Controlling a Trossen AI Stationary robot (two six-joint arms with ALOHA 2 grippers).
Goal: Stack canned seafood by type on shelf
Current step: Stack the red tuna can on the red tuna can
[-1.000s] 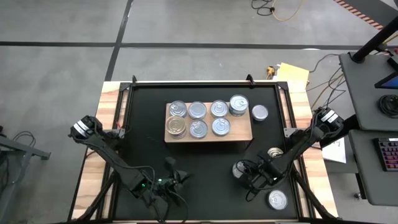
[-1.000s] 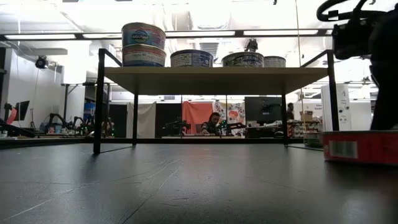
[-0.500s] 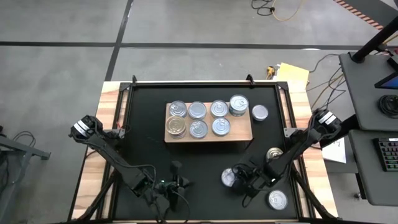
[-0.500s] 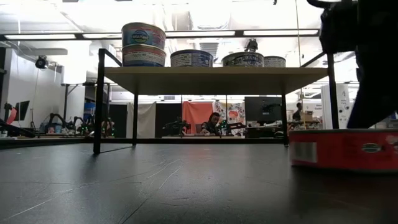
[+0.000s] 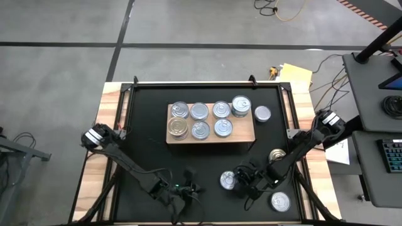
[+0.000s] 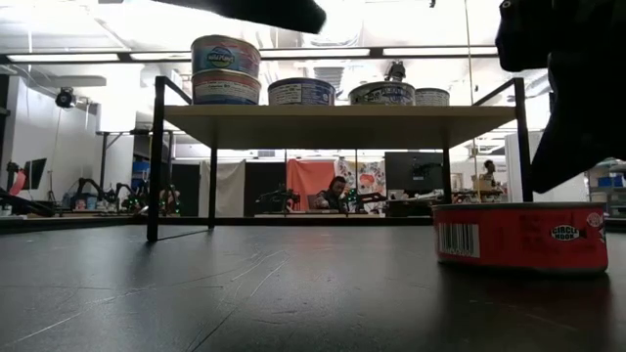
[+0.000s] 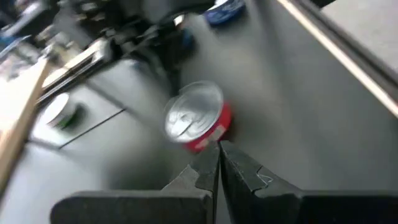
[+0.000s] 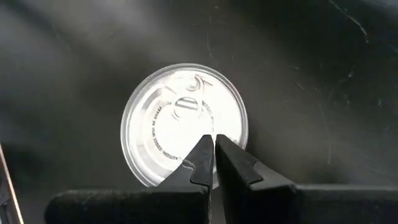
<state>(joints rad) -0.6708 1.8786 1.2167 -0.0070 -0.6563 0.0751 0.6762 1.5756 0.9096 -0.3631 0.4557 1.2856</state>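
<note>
A red-sided tin [image 5: 228, 180] with a silver lid stands upright on the black mat, near the table's front, right of centre. My right gripper [image 8: 211, 142] is shut, its tips over this tin's lid. My left gripper [image 7: 218, 148] is shut too and hangs in the air left of the tin [image 7: 198, 121], pointing at it without touching. The light-wood shelf [image 5: 245, 135] stands at mid-table with several tins on it; those at its far right corner [image 5: 240, 105] are stacked two high. My right gripper has its shut fingertips [image 8: 204, 152] on the tin's silver lid [image 8: 186, 146], close to the rim on the side toward the arm. The fingers slant down from the table's right side. The tin sits flat and upright on the mat.
Three loose tins stand on the mat's right part: one right of the shelf [image 5: 262, 113], one by the right arm [image 5: 277, 154], one at the near right corner [image 5: 280, 201]. The shelf's black legs [image 6: 155, 147] rise from the mat. The mat's front left part is bare.
My right gripper has gone toward the table's left and tipped, and the red tin has slid left along the mat with it, staying upright. My left gripper has sunk and gone right toward the tin, turning to point at it.
</note>
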